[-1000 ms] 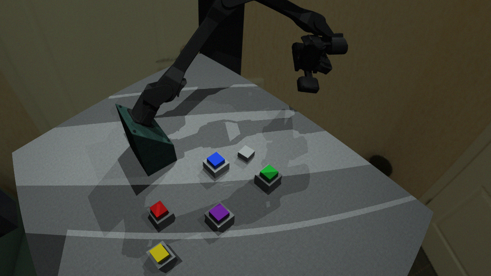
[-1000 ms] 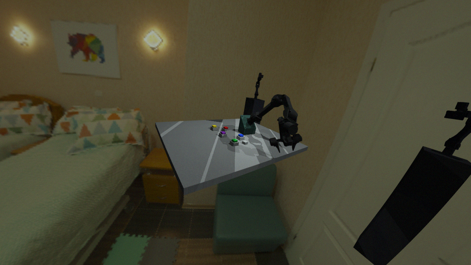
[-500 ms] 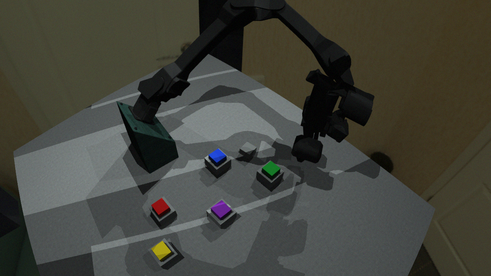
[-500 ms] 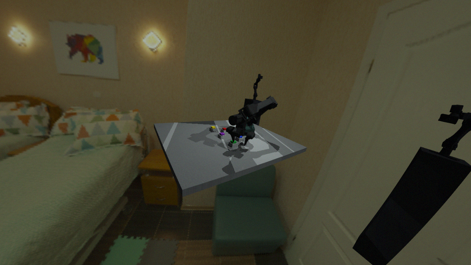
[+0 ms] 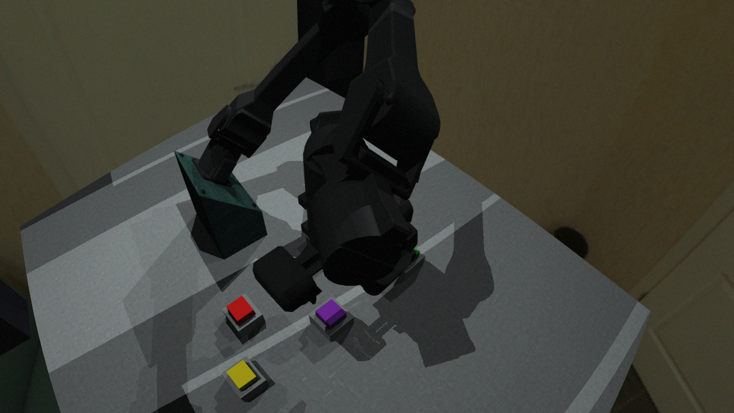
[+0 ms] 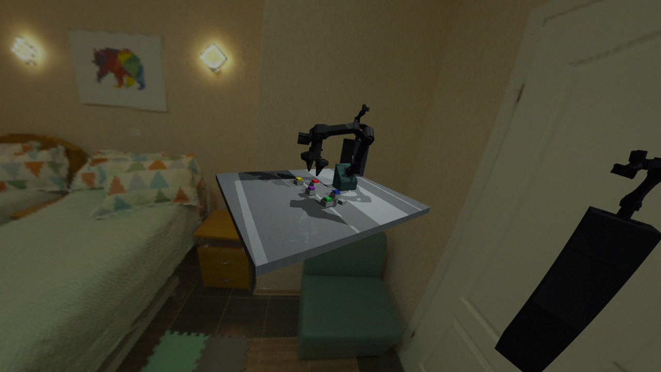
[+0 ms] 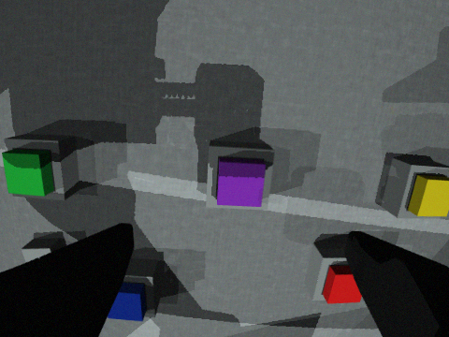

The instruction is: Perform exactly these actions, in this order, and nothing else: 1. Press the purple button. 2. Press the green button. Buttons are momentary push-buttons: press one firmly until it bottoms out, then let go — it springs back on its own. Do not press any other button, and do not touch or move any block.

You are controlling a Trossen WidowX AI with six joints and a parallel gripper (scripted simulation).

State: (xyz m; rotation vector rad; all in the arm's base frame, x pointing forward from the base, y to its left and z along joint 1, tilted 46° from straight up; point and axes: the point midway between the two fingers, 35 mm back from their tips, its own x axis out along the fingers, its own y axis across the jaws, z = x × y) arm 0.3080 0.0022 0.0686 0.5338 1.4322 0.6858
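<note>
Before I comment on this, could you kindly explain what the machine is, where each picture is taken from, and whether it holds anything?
It is a single black robot arm on a dark green base block, bolted to a grey table. One picture looks down from above, one across the bedroom, one from the wrist between the fingers. Its two-fingered gripper is open and holds nothing, hovering above square push-buttons: purple, green, yellow, red and blue.

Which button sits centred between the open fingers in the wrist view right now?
The purple button: it sits midway ahead of the gripper; green and yellow flank it.
</note>
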